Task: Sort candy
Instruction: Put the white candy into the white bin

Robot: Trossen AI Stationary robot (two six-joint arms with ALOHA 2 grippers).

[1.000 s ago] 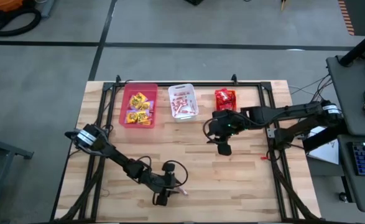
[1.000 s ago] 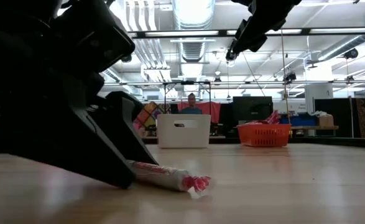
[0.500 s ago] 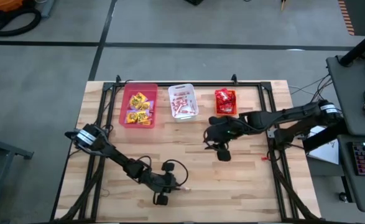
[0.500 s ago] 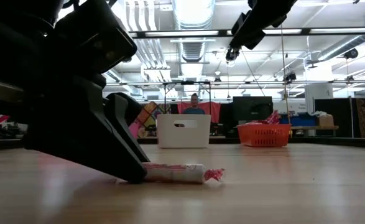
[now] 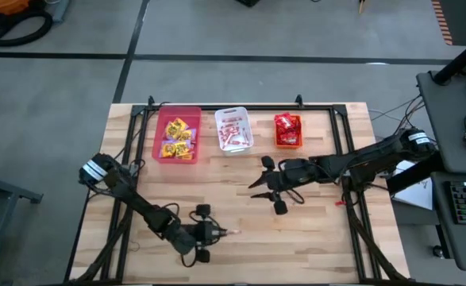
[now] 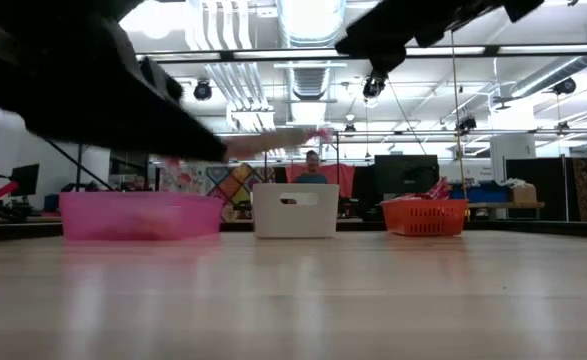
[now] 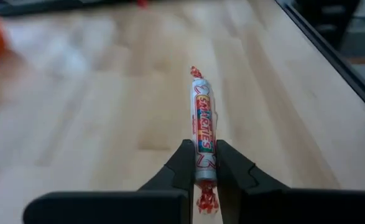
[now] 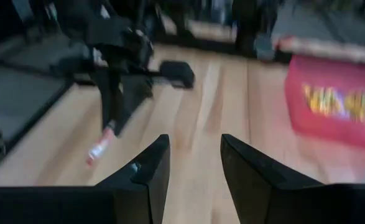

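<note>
Pinkish-red candy stick [image 7: 203, 124] sits pinched in your left gripper [image 7: 202, 167], lifted off the wooden table [image 5: 312, 238] near its front edge. Your right gripper [image 8: 194, 163] hovers mid-table, fingers spread and holding nothing, before the orange bin [image 5: 287, 131].

Pinkish-red candy stick [image 7: 203, 130] pinched at one end in left gripper [image 7: 201, 171], lifted off worktop [image 7: 95, 124], pointing right.

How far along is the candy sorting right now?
Mostly done: yellow packets fill the pink bin, sticks the white bin, red packets the orange bin. In hand: the left pincer grips one stick candy, lifted. Left to do: dropping it in; the right pincer is open, empty.
</note>
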